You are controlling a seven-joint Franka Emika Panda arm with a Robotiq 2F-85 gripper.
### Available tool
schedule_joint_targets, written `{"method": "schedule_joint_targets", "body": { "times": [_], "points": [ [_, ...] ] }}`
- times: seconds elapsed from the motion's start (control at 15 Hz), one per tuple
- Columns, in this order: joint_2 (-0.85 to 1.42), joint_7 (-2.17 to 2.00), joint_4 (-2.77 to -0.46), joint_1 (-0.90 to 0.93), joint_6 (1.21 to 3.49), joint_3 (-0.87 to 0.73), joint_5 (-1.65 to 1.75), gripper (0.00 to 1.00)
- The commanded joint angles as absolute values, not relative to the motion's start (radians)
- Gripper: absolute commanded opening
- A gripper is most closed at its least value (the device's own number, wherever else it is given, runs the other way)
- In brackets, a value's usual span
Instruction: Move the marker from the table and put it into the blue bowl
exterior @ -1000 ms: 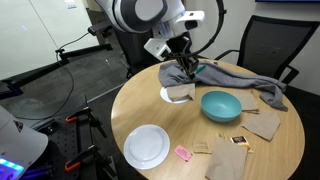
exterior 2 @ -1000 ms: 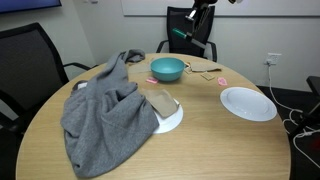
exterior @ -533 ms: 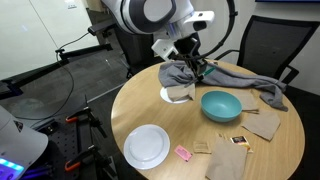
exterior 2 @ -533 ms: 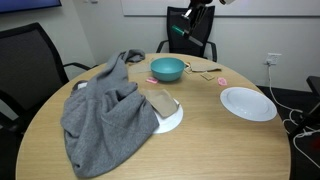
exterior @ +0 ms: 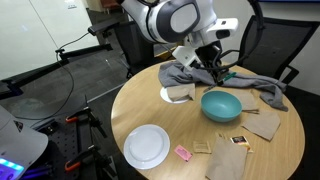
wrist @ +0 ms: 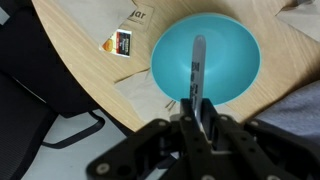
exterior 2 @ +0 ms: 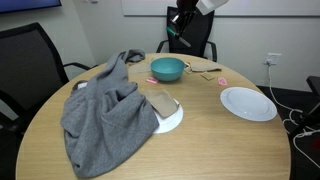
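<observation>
My gripper (exterior: 222, 70) is shut on the marker (wrist: 198, 62), a thin green stick that points out from between the jaws. In the wrist view the gripper (wrist: 198, 102) hangs above the blue bowl (wrist: 205, 55), and the marker lies over the bowl's inside. The teal bowl (exterior: 221, 105) sits on the round tan table (exterior: 150, 108); the gripper is in the air above and just behind it. It also shows high above the bowl (exterior 2: 167, 68) in an exterior view, gripper (exterior 2: 179, 24) with the marker (exterior 2: 172, 33) sticking out.
A grey cloth (exterior 2: 100, 110) is spread over part of the table. A white plate (exterior: 147, 146) lies near the edge. A second plate with a brown napkin (exterior 2: 165, 104) sits by the cloth. Small cards (wrist: 122, 42) and brown napkins (exterior: 228, 155) lie beside the bowl. Office chairs stand around.
The gripper has carried the marker sideways from over the cloth to above the blue bowl. Nothing on the table has moved.
</observation>
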State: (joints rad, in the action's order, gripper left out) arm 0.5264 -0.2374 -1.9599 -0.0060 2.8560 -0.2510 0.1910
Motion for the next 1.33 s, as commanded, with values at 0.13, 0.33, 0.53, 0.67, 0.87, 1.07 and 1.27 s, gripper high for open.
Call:
{"method": "schedule_joint_targets", "body": {
  "times": [0.13, 0.33, 0.53, 0.67, 0.87, 1.07, 1.27],
  "points": [
    [0.658, -0.198, -1.853, -0.047, 2.954, -0.220, 0.120, 0.04],
    [0.708, -0.180, -1.829, -0.048, 2.989, -0.217, 0.100, 0.04],
    [0.746, -0.177, -1.806, -0.044, 2.997, -0.215, 0.092, 0.04],
    [0.764, -0.177, -1.794, -0.041, 2.996, -0.214, 0.093, 0.04],
    [0.789, -0.183, -1.778, -0.032, 2.991, -0.220, 0.093, 0.04],
    [0.807, -0.190, -1.766, -0.023, 2.985, -0.230, 0.094, 0.47],
    [0.810, -0.193, -1.764, -0.020, 2.985, -0.235, 0.093, 0.69]
  ]
}}
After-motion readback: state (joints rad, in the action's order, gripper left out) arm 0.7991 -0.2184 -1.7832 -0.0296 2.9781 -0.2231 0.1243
